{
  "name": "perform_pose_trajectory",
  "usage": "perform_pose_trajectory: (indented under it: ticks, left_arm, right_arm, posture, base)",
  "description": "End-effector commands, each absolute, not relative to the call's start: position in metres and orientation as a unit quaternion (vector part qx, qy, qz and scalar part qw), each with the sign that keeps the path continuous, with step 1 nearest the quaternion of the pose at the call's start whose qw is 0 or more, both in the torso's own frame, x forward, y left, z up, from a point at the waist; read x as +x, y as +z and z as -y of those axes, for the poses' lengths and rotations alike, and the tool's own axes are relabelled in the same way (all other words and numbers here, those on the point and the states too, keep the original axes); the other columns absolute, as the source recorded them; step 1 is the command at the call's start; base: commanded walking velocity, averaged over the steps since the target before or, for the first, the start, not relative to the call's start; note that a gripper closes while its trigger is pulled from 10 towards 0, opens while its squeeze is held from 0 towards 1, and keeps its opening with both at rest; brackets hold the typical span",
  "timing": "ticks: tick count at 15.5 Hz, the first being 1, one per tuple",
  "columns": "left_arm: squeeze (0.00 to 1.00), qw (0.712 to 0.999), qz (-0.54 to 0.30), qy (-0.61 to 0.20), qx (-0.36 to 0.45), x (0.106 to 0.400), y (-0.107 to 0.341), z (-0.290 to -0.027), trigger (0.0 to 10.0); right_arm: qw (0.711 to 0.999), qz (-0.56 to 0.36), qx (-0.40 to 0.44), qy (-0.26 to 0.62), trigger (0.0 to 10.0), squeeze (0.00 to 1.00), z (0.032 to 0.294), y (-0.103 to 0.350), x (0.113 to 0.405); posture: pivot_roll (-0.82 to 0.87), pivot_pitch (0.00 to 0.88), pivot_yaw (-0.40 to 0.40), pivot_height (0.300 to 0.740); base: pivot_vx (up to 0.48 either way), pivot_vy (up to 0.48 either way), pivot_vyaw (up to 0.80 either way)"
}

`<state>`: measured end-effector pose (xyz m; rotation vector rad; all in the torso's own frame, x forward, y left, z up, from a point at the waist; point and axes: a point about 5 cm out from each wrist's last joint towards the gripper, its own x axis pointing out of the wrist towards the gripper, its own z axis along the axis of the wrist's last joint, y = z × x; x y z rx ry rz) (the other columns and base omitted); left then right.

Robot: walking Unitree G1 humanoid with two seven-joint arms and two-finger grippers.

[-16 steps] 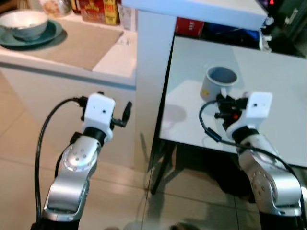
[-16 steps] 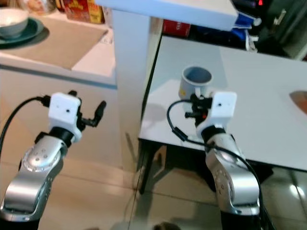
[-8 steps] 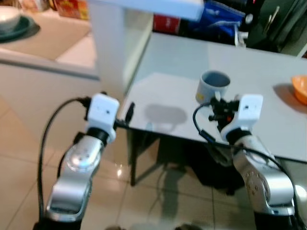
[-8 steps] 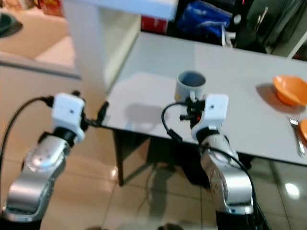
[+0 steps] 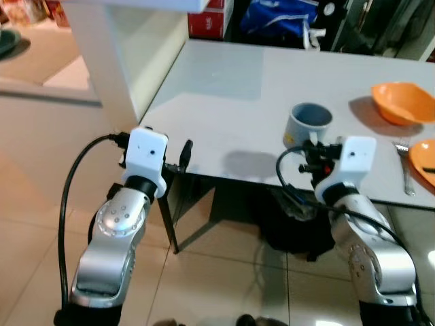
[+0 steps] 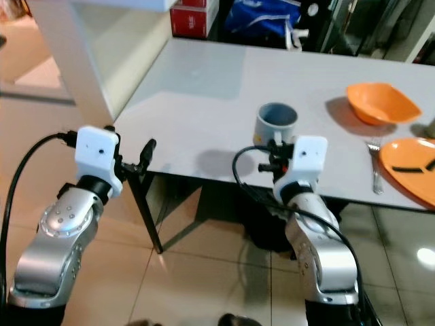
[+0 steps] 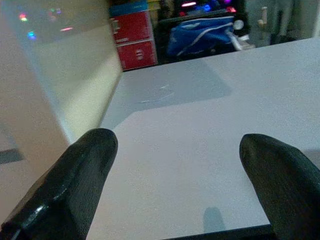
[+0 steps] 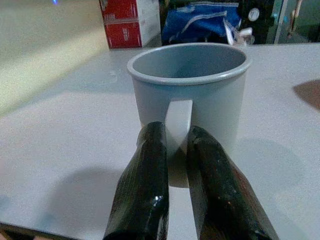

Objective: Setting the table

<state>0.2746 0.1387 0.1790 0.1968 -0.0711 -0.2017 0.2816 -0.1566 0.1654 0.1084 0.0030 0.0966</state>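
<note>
On the table (image 5: 224, 102), right gripper (image 8: 172, 150) jaws pinching mug (image 8: 190, 90) handle.

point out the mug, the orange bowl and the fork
mug (image 8: 189, 95), right wrist view, on its grey side wall beside the handle
orange bowl (image 6: 380, 103), right eye view, on its inside
fork (image 6: 374, 171), right eye view, on its handle

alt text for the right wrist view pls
The right gripper pinches the handle of a grey mug standing upright on a white table. Behind it are a red box and a blue bag.
</note>
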Motion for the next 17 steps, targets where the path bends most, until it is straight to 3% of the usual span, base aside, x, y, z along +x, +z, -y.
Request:
perform_pose_trajectory:
  ticks: [1,17]
  left_arm:
    - [0.0,0.988,0.044,-0.113,0.093,0.273,0.183,-0.132,10.0]
    - [0.0,0.988,0.044,-0.113,0.096,0.268,0.182,-0.134,10.0]
  right_arm:
    - [0.997,0.015,0.055,0.051,10.0,0.0,0.159,0.173,0.284]
    - [0.996,0.013,0.055,0.075,10.0,0.0,0.154,0.171,0.298]
  posture:
    - [-0.04,0.089,-0.014,0.74]
    - [-0.03,0.055,-0.036,0.74]
  base:
    - [0.375,0.0,-0.51]
    - [0.378,0.0,0.0]
